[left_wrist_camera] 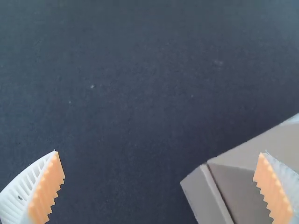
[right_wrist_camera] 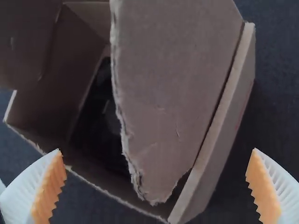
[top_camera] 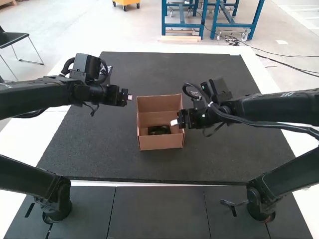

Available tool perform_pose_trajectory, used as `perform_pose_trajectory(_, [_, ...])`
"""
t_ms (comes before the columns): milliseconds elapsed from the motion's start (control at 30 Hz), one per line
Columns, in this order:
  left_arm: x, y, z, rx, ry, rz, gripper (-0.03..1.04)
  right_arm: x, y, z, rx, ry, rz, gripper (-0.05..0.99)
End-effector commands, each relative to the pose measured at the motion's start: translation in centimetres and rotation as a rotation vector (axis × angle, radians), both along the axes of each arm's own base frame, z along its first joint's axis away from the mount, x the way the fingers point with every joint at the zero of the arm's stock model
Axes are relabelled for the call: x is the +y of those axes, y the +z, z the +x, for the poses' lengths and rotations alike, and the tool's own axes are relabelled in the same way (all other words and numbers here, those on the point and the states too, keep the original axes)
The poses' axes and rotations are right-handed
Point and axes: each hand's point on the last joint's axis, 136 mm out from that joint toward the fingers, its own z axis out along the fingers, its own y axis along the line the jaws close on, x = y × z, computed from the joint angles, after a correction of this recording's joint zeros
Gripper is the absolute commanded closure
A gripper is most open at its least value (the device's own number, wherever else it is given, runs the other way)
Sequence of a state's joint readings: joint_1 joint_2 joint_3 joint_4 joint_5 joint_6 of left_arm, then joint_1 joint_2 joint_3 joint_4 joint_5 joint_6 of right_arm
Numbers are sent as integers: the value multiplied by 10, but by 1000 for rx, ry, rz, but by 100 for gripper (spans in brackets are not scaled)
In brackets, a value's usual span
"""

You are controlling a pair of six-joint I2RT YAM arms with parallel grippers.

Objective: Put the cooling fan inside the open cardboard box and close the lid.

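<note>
An open cardboard box [top_camera: 159, 141] stands on the black mat, its lid flap [top_camera: 158, 103] upright at the far side. The dark cooling fan [top_camera: 160, 130] lies inside it, also dimly visible in the right wrist view as a dark fan [right_wrist_camera: 100, 135] behind a side flap [right_wrist_camera: 173, 84]. My right gripper [top_camera: 175, 122] hovers open at the box's right edge, over that side flap. My left gripper [top_camera: 128, 96] is open, just left of the lid flap's top corner, holding nothing. In the left wrist view a box corner [left_wrist_camera: 233, 182] shows between the orange-padded fingers [left_wrist_camera: 46, 186].
The black mat [top_camera: 99, 144] covers the table, with white table margin [top_camera: 20, 139] on both sides. Both arm bases stand at the near edge. Open mat lies around the box.
</note>
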State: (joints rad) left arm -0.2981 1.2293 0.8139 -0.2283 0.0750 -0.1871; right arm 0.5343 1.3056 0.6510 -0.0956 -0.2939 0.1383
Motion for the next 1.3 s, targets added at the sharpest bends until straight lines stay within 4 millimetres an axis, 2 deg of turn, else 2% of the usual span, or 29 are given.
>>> perform_pose_trajectory(0, [5,37,12,-96,24,-2,5,-1,41,7,-84,4,52,6])
perform_pose_trajectory(100, [5,51,19,-128,38,-2,5,-10,69,5,-160,-31,94,7])
perform_pose_trajectory(233, [4,59,28,-132,47,1,5,-19,111,-4,-292,-55,158,7])
perform_pose_trajectory(333, [1,63,36,-133,45,0,5,-28,131,-11,-339,-89,190,7])
perform_pose_trajectory(533, [-7,64,50,-126,37,2,5,-43,147,-35,-350,-101,201,7])
perform_pose_trajectory(700, [-24,57,54,-92,-3,13,5,-51,159,-49,-341,-103,195,7])
perform_pose_trajectory(833, [-51,39,35,11,-111,27,5,-54,168,-49,-352,-117,192,7])
perform_pose_trajectory(933, [-69,34,17,59,-184,43,5,-56,178,-45,-375,-132,194,7])
perform_pose_trajectory(1033, [-75,32,7,91,-212,52,5,-56,182,-41,-381,-141,191,7])
perform_pose_trajectory(1267, [-70,26,-10,154,-241,90,5,-67,191,-28,-398,-197,182,7])
